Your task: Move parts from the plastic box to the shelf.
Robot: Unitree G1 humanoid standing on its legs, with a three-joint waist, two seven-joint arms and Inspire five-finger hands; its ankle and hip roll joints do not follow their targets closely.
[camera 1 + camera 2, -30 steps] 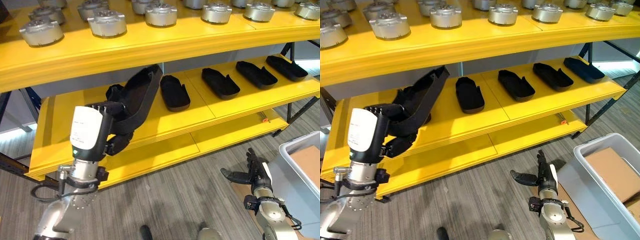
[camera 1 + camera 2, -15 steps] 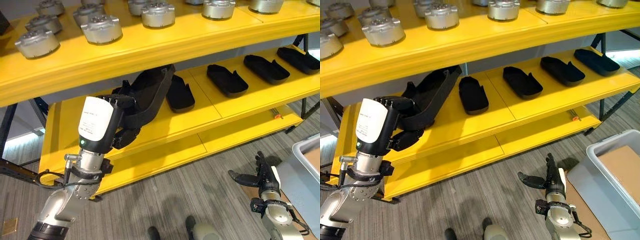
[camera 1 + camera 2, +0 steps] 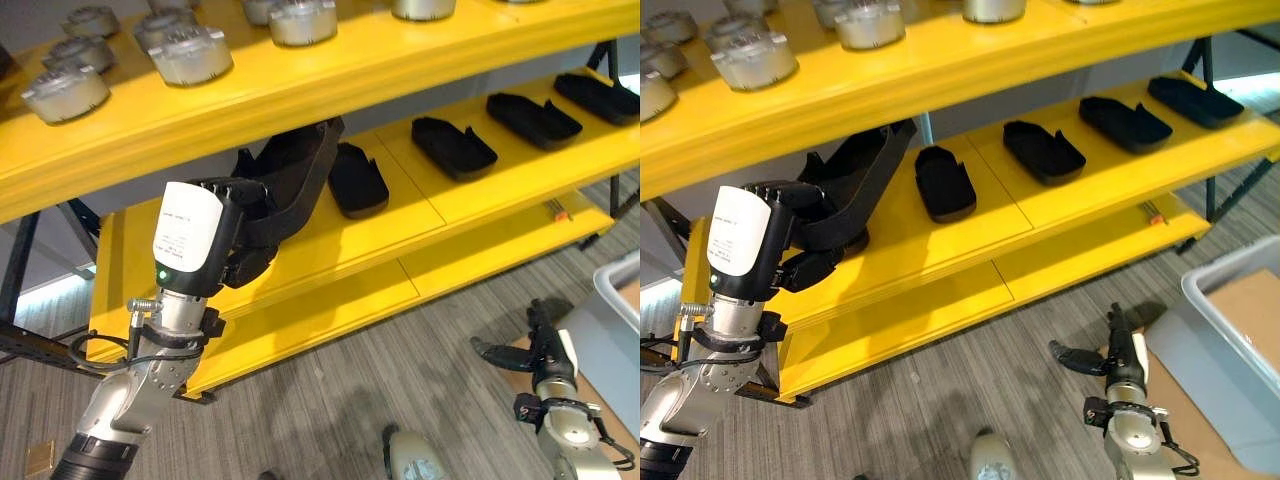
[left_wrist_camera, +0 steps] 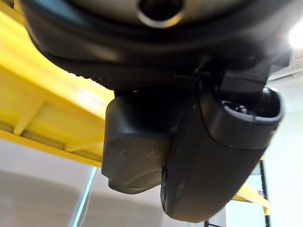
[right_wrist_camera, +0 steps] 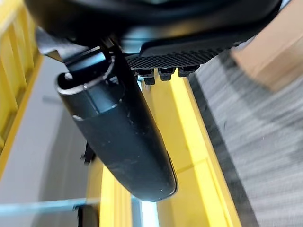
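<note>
My left hand (image 3: 243,232) is shut on a long black part (image 3: 297,176). It holds the part tilted, its far tip up under the top shelf, over the left end of the yellow middle shelf (image 3: 400,215). Whether the part's low end touches the shelf I cannot tell. Several matching black parts (image 3: 358,180) lie in a row on that shelf to the right, the nearest close beside the held one. My right hand (image 3: 541,348) hangs low at the lower right over the floor, open with straight fingers and holding nothing. The grey plastic box (image 3: 1232,279) is at the right edge.
The top shelf (image 3: 330,80) carries several round silver metal parts (image 3: 190,54) and overhangs the held part closely. A lower yellow shelf (image 3: 470,262) runs beneath. Brown cardboard (image 3: 1252,312) lies in the box. Grey striped floor (image 3: 350,400) spreads before the rack.
The camera has shifted. My left hand has lifted the black part a little under the top shelf. The right hand stays low and open.
</note>
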